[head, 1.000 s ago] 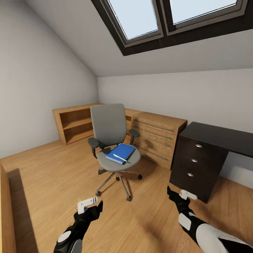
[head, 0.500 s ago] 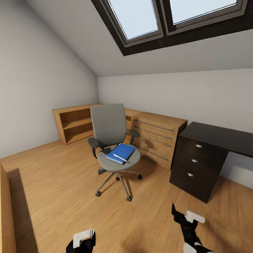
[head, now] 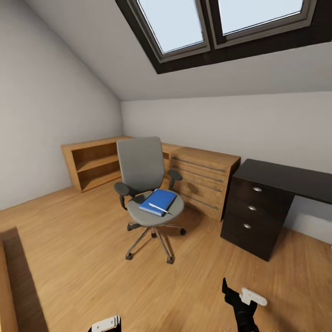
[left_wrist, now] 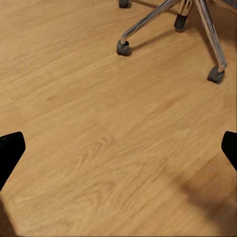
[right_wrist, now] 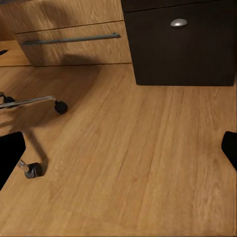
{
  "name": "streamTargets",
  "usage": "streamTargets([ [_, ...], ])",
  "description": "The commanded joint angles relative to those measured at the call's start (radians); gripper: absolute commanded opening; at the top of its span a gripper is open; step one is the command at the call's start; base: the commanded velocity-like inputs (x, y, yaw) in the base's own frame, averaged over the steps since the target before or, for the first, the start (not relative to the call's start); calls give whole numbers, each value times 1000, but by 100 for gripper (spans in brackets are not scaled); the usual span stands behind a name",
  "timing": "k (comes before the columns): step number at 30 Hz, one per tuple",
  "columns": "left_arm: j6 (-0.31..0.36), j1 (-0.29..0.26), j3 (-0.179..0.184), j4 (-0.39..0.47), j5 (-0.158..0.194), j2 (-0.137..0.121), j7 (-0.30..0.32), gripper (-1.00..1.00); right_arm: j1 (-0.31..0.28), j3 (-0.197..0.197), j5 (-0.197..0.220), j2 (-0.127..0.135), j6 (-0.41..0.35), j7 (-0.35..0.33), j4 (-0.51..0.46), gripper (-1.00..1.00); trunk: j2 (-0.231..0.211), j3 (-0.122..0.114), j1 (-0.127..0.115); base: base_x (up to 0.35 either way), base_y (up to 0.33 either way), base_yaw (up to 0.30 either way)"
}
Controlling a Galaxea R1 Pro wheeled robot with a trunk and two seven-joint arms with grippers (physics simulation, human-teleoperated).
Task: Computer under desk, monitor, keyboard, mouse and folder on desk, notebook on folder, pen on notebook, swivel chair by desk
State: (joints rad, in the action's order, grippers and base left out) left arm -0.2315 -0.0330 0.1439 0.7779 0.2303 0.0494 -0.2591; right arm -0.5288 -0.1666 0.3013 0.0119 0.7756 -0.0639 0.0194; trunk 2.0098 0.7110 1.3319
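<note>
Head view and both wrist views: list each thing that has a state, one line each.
swivel chair: upright on the floor, apart from the desk
folder: lying flat on the chair seat
pen: lying on the folder
desk: drawers shut
drawer chest: drawers shut
left gripper: open, empty
right gripper: open, empty

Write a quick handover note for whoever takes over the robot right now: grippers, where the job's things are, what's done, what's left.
Left gripper and right gripper: both open, empty, low over the wooden floor.
Grey padded swivel chair stands mid-room, apart from the glossy black desk at right.
Flat bright blue folder lies on the chair seat with the thin white pen on top.
Nothing on the visible part of the desk top.
Done: nothing visible yet.
Left: move folder and pen to the desk, roll the chair beside it, then arrange the other items.
</note>
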Motion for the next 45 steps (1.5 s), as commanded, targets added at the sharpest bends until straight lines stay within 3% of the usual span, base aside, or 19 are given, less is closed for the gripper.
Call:
streamTargets([
  [1, -5, -1, 5, 0, 10, -1, -6, 100, -1, -8, 1, 0, 4, -7, 2, 100, -7, -2, -4, -1, 5, -291],
  [13, -6, -1, 4, -24, 12, 3, -14, 100, 0, -8, 1, -4, -2, -7, 2, 100, -91, -40, -50, 0, 1, -170],
  [19, -5, 0, 4, -27, 14, 4, -81, 100, 1, -8, 1, -5, -4, -7, 4, 100, -133, -58, -73, -41, 0, -1],
  [45, -5, 0, 5, -49, 12, 4, -97, 100, 1, -8, 1, -24, -4, -7, 3, 100, -315, -140, -173, -320, 0, 0],
])
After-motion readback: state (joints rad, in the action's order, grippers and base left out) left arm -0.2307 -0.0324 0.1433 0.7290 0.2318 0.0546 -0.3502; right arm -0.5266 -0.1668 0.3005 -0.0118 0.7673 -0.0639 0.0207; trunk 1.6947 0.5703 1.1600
